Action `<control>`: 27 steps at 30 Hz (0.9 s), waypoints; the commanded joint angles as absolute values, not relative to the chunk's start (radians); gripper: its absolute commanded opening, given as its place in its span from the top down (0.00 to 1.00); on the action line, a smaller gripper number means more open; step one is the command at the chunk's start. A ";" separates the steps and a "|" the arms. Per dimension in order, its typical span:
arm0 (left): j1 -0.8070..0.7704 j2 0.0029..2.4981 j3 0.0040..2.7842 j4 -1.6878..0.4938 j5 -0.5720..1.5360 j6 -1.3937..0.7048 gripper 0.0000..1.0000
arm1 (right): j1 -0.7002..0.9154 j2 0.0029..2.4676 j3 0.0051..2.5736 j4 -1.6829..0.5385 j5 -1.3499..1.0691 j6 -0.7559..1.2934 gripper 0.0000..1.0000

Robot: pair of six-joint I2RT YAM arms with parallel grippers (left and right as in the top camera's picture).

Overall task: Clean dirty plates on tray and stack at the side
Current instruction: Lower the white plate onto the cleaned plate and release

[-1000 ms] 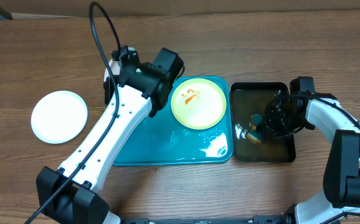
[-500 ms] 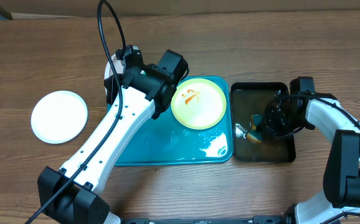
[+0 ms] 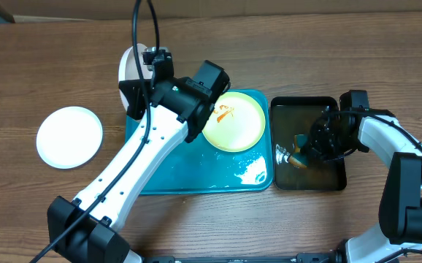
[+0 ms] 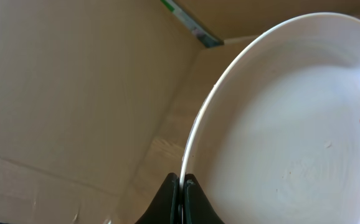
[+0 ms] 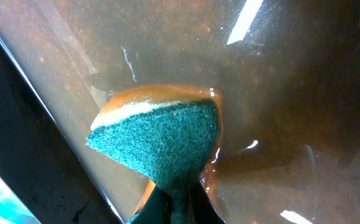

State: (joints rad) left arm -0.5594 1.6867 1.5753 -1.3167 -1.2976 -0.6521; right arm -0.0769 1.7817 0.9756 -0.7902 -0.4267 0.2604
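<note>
My left gripper [image 4: 182,186] is shut on the rim of a white plate [image 4: 286,130], held tilted up above the back left of the teal tray [image 3: 174,172]; the plate's edge [image 3: 125,67] shows by the arm. A lime-green rimmed plate [image 3: 236,123] with an orange smear lies at the tray's back right. Another white plate [image 3: 68,136] lies on the table to the left. My right gripper [image 5: 175,196] is shut on a green and yellow sponge [image 5: 161,140], dipped in the black tray [image 3: 335,175].
The black tray holds brownish water [image 5: 279,93]. The teal tray's front right has wet patches [image 3: 251,172]. A cardboard wall [image 4: 74,93] stands behind the table. The left arm's cable [image 3: 139,29] loops over the back.
My left arm has lifted the white plate higher over the tray's back left. The right arm and the sponge have not moved.
</note>
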 commanded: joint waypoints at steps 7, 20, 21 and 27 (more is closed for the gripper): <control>-0.582 1.683 1.571 -1.312 -1.308 -0.650 0.96 | -0.073 1.782 0.966 -0.799 -0.393 0.257 0.96; -0.151 1.663 1.571 -1.428 -0.699 -0.665 0.96 | -0.073 1.782 0.966 -0.799 -0.392 0.257 0.96; -0.094 1.663 1.571 -1.423 -0.647 -0.653 0.96 | -0.073 1.782 0.966 -0.799 -0.392 0.257 0.96; 0.267 1.664 1.571 -1.314 -0.312 -0.493 0.96 | -0.073 1.782 0.966 -0.800 -0.392 0.257 0.96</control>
State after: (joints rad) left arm 0.1352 1.6867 1.5749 -1.3422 -0.5339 -0.5896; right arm -0.0769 1.7817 0.9756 -0.7940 -0.4263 0.2604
